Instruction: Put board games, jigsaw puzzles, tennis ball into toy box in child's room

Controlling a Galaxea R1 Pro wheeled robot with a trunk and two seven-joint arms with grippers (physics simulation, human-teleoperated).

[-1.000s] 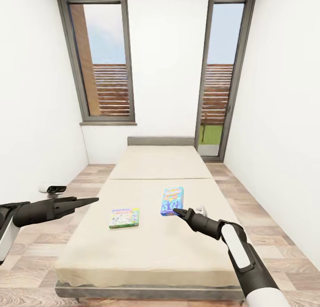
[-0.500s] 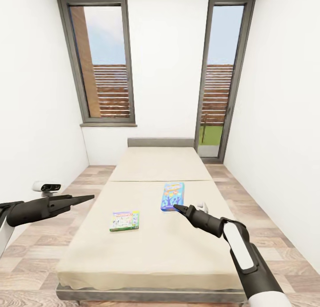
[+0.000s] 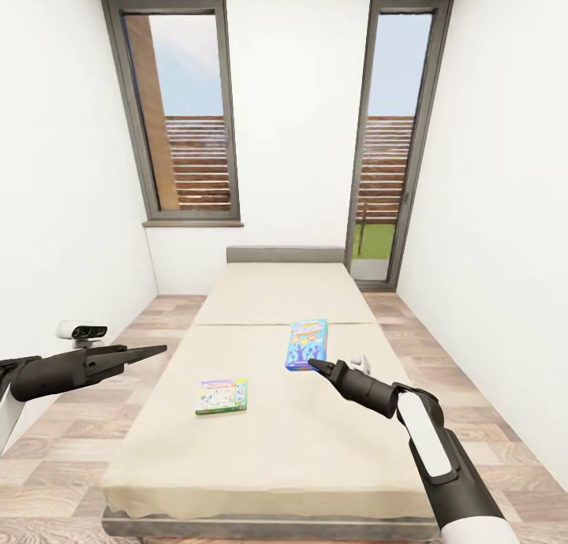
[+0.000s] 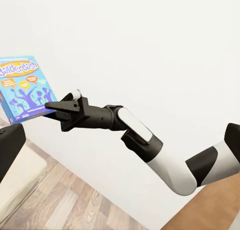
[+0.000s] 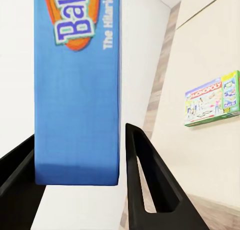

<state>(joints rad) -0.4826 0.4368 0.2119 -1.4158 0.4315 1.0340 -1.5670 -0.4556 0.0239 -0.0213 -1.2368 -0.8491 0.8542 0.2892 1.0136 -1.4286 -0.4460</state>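
You are facing a beige bed (image 3: 268,441) that runs up the middle of the frame in a white-walled room with a wood-plank floor (image 3: 67,441) and two tall windows (image 3: 183,110). The green-and-white board game (image 3: 222,396) lies flat at lower centre, the blue board game (image 3: 306,344) held off the bed just above right of it. Your right pincer (image 3: 314,364) grips the blue box's near end; your left pincer (image 3: 158,348) hovers at the left edge, and I cannot tell its opening.

Flat green-and-white Monopoly board game box (image 3: 221,396) laid mid-bed | blue board game box (image 3: 306,344) held up off the bed in the right gripper
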